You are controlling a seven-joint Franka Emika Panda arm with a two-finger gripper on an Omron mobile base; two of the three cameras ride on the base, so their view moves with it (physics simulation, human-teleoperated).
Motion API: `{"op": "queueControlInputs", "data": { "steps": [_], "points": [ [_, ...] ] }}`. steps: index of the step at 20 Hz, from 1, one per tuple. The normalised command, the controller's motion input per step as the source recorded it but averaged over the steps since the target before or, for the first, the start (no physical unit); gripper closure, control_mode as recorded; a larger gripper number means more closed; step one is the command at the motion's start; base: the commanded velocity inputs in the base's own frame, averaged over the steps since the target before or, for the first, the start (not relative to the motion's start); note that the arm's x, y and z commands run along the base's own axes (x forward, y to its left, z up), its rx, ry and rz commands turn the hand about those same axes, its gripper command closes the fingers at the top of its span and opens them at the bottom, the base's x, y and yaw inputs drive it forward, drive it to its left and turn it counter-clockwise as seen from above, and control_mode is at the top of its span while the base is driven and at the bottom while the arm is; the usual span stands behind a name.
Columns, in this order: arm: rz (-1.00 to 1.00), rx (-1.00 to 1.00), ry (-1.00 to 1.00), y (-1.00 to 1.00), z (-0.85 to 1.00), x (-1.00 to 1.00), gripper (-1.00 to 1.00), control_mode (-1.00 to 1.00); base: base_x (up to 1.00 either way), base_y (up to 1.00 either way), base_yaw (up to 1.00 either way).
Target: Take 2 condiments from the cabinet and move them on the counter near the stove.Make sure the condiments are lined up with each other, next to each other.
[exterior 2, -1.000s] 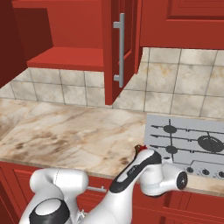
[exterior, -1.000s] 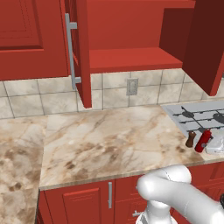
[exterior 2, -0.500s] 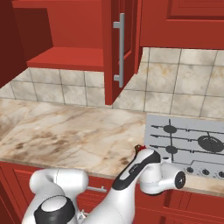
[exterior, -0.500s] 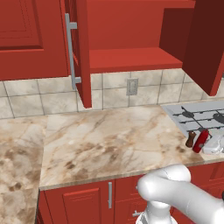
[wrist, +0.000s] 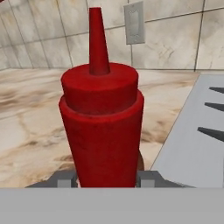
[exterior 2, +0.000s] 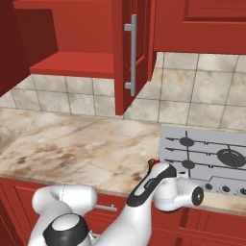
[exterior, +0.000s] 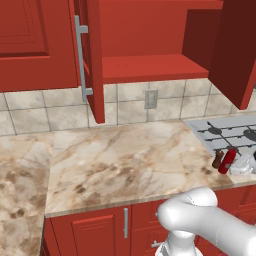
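My gripper (wrist: 105, 178) is shut on the red squeeze bottle (wrist: 101, 122), with a finger on each side of its body and its nozzle pointing up. In the left base view this bottle (exterior: 227, 161) leans slightly, low over the counter (exterior: 125, 160), just in front of the stove (exterior: 225, 132). The dark brown shaker (exterior: 217, 159) stands right beside it on the left, on the counter. From the right base view only the bottle's red tip (exterior 2: 153, 163) peeks out behind my white hand. The cabinet (exterior: 150, 67) stands open, its red shelf bare.
The open cabinet door with the long silver handle (exterior: 80, 55) hangs over the back of the counter. A wall outlet (exterior: 150, 99) sits in the tiled backsplash. The stove (exterior 2: 206, 153) has black grates and front knobs. The counter wraps round to the left.
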Motion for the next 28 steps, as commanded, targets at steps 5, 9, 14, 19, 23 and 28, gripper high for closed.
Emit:
{"op": "queueControlInputs", "data": {
  "steps": [5, 9, 14, 19, 23, 28],
  "points": [
    [-0.01, 0.00, 0.00, 0.00, -0.10, 0.15, 1.00, -1.00, 0.00, 0.00, 0.00],
    [0.00, 0.00, 0.00, 0.00, -0.15, 0.13, 1.00, -1.00, 0.00, 0.00, 0.00],
    [0.00, 0.00, 0.00, 0.00, -0.14, 0.07, 1.00, -1.00, 0.00, 0.00, 0.00],
    [0.00, 0.00, 0.00, 0.00, -0.14, 0.04, 1.00, -1.00, 0.00, 0.00, 0.00],
    [0.00, 0.00, 0.00, 0.02, -0.20, 0.00, -1.00, -1.00, 0.00, 0.00, 0.00],
    [0.00, 0.00, 0.00, 0.00, -0.10, 0.00, -1.00, -1.00, 0.00, 0.00, 0.00]
  ]
}}
